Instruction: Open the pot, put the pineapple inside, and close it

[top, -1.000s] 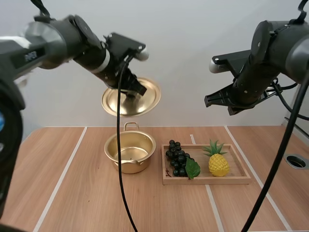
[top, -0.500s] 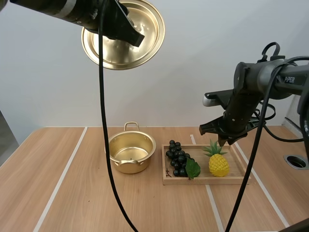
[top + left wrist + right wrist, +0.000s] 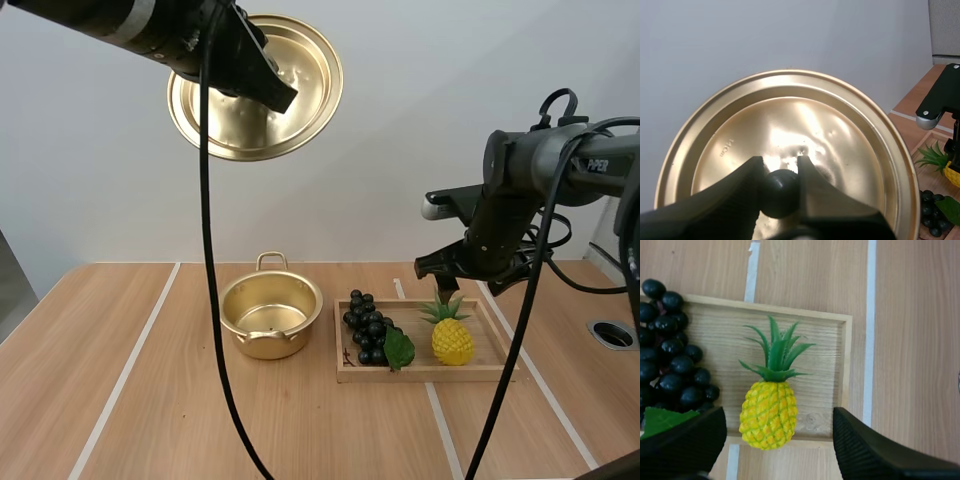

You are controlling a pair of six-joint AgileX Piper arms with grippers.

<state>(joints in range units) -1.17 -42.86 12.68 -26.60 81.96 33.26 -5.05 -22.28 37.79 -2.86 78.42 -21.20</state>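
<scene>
One of three steps looks done: the pot [image 3: 270,315] stands open on the table [image 3: 170,400], and its lid [image 3: 300,60] is held high above by the left fingers [image 3: 740,185], which pinch the knob [image 3: 780,192]. The pineapple [image 3: 452,340] lies ungrasped in the tray [image 3: 500,372], right of the grapes [image 3: 367,325]. The right fingers [image 3: 685,440] hover over it, spread wide. Grasping it, loading the pot and closing it remain.

You see a plain pale wall [image 3: 420,120] behind the right gripper [image 3: 455,282] and, below it, a wooden table [image 3: 300,430] crossed by white lines [image 3: 121,380], a round dark hole [image 3: 612,334] to its right.
</scene>
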